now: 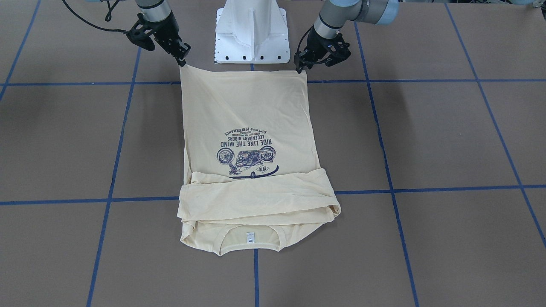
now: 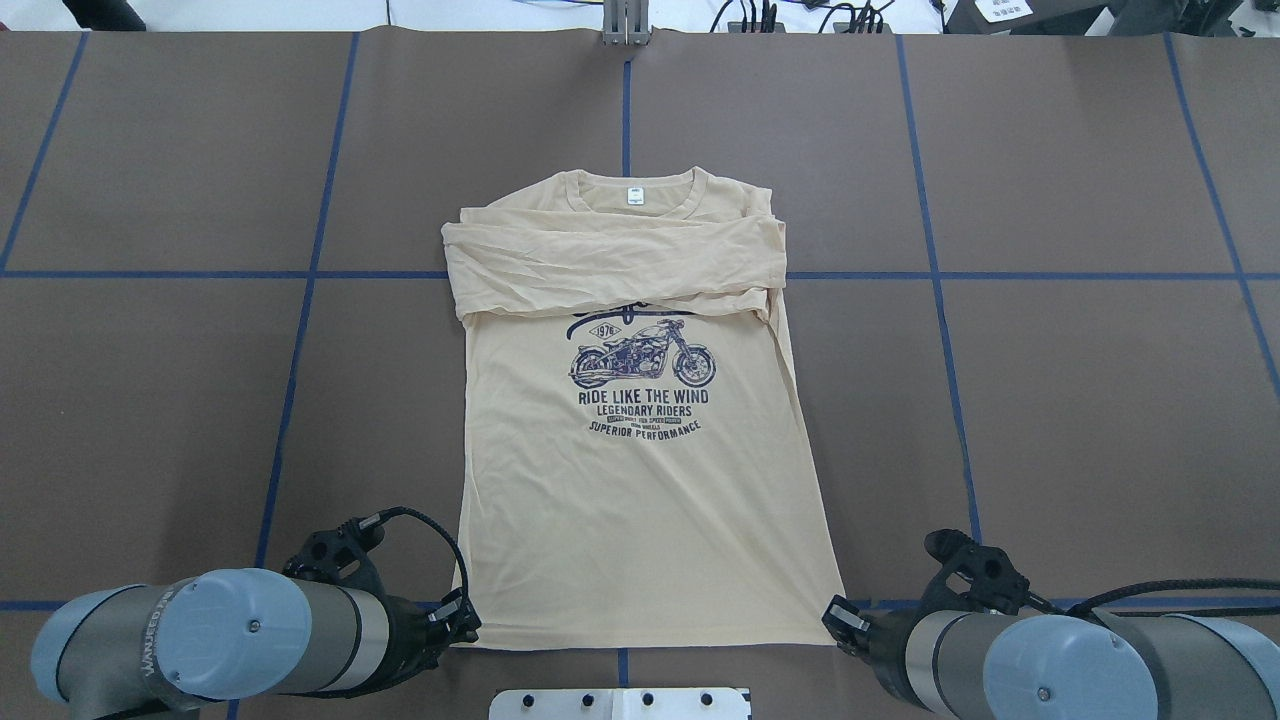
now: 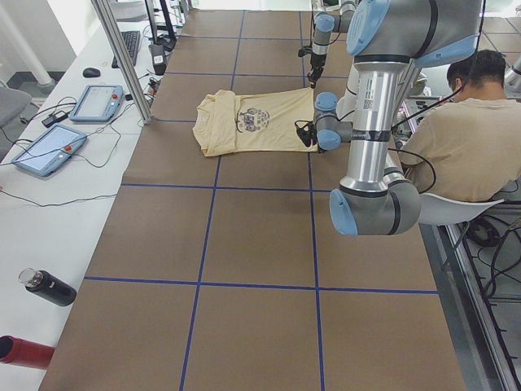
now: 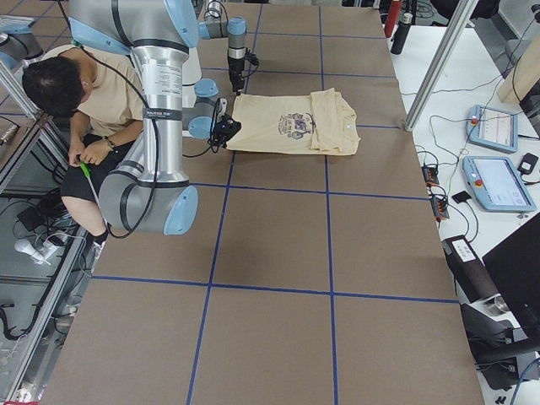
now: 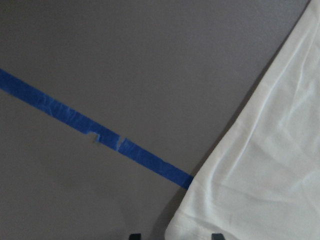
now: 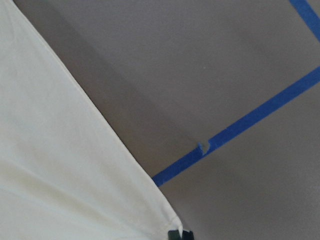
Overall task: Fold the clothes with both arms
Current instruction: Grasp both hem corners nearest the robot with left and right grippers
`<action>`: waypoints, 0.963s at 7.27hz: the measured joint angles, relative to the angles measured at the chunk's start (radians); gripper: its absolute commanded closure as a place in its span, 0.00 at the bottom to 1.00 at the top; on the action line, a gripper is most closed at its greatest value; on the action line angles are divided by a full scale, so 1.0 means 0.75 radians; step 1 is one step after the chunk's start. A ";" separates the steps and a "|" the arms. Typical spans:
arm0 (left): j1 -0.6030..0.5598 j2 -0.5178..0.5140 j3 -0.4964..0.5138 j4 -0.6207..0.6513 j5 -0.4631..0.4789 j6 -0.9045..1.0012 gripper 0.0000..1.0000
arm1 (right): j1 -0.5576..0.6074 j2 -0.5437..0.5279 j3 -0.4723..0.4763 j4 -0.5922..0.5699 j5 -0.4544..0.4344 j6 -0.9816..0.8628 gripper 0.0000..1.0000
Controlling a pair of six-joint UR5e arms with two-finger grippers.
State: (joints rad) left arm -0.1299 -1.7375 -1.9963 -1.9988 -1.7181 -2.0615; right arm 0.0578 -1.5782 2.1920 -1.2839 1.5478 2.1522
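Note:
The cream-yellow shirt lies flat, print up, collar and white neck label at the far side. Both sleeves are folded across the chest. The hem is nearest the robot. My left gripper is open, its fingertips either side of the hem's left corner in the left wrist view. My right gripper is shut on the hem's right corner. In the front-facing view that corner is pulled to a slightly raised point, and the left gripper is at the other corner.
The white pedestal base stands just behind the hem, between the arms. The brown table carries a blue tape grid. A seated person is beside the robot. Tablets and bottles lie on a side bench.

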 measured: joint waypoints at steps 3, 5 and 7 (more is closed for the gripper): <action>0.001 0.000 0.006 0.000 0.000 -0.002 0.90 | 0.002 -0.001 0.010 0.000 0.001 0.000 1.00; 0.001 0.000 0.008 0.000 0.000 -0.002 1.00 | 0.003 -0.004 0.017 0.000 0.002 0.000 1.00; -0.003 -0.001 0.004 0.000 0.000 0.003 1.00 | 0.004 -0.007 0.018 0.000 0.001 0.000 1.00</action>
State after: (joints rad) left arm -0.1321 -1.7383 -1.9931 -1.9988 -1.7183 -2.0590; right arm 0.0610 -1.5835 2.2056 -1.2842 1.5484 2.1522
